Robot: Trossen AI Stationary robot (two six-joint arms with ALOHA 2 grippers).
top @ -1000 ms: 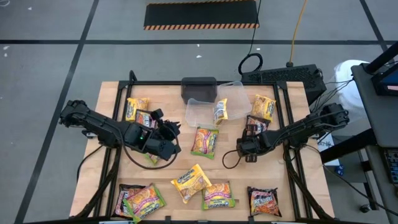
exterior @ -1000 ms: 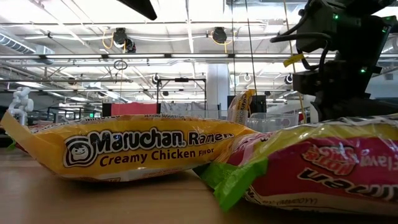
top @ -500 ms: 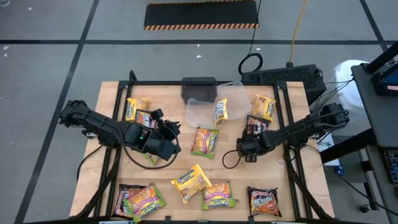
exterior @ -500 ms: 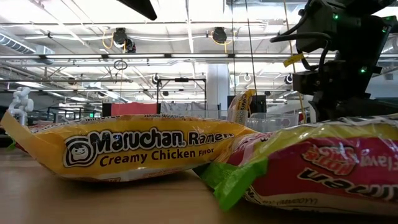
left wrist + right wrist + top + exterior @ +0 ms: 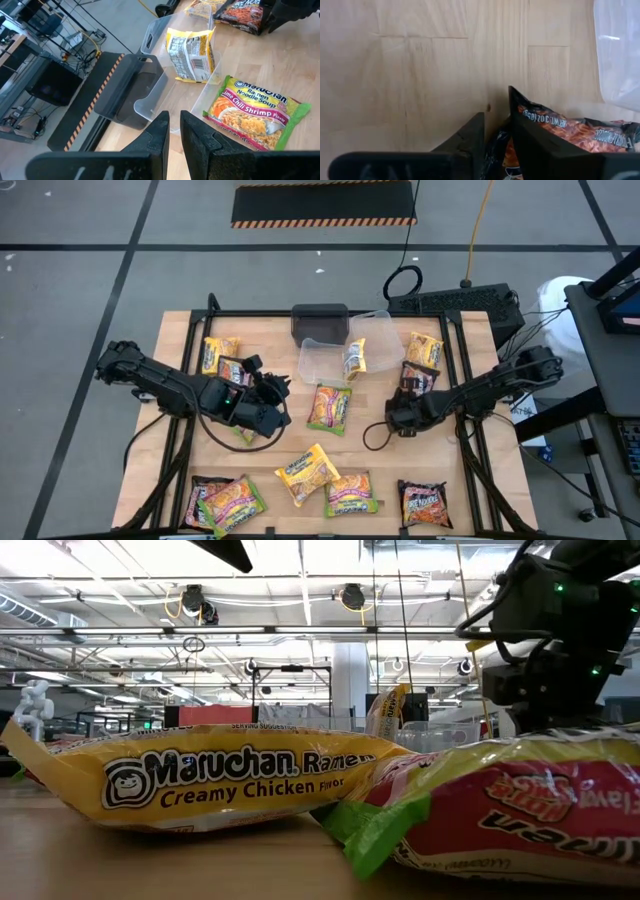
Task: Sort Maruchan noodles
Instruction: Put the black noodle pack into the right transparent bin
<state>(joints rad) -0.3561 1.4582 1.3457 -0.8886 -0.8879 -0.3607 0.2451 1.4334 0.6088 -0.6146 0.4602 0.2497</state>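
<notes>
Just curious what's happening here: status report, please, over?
Right end effector at edge of dark crinkly plastic noodle packet. Left end effector idle mid-table. Clear plastic tub close by, not blocking.

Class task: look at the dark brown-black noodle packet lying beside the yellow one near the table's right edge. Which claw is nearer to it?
Right. The right claw sits at the dark packet's near edge; the left claw waits across the table, beyond the lime-edged packet.

Bright, even light comes from ceiling lamps (image 5: 345, 595) high up. Shadows on the worktop (image 5: 180, 330) are soft. The near noodle packets (image 5: 520, 810) look sharp in the low view.
</notes>
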